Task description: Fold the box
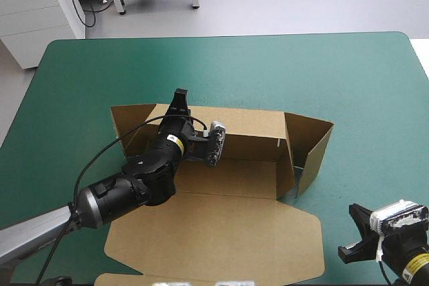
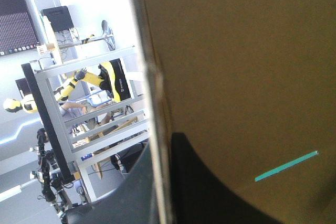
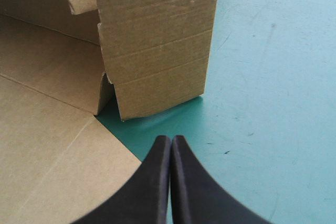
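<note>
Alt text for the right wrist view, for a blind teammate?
The right gripper, shut in a pointed arch, points at the raised side wall of the brown box, a gap of teal-green cover between them. The box's flat panel lies beside it.

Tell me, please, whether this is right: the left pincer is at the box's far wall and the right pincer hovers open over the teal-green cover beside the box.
Not quite: the right pincer is shut, not open, its fingers meeting in a point in the right wrist view. The rest holds: left pincer at the far wall of the box.
</note>
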Controlling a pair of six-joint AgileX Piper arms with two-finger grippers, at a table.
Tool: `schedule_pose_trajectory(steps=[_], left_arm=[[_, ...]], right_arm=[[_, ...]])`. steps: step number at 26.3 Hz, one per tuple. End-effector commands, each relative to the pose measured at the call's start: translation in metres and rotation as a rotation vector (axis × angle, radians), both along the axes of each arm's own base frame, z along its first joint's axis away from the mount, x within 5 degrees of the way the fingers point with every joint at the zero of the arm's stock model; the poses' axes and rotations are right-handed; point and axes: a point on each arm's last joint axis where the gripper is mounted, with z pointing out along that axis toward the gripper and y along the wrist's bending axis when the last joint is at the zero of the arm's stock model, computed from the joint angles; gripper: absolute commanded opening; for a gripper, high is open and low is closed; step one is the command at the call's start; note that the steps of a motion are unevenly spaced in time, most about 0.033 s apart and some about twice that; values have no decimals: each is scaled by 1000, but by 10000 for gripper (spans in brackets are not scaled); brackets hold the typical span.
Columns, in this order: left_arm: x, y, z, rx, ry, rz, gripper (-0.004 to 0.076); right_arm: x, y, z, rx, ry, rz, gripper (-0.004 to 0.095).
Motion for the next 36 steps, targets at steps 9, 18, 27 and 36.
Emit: schedule_pose_trajectory(steps=[9, 18, 27, 36], left_arm=[[-4, 7, 2, 11, -21, 11, -8], [-5, 6, 3, 2, -22, 1, -8], [-5, 6, 3, 1, -22, 2, -8], [-5, 6, 3, -15, -19, 13, -8]], right_arm=[[-3, -4, 35, 38, -105, -11, 502], [32, 6, 80, -117, -65, -94, 453], [83, 32, 138, -182, -82, -130, 453], [133, 63, 179, -225, -86, -129, 443]])
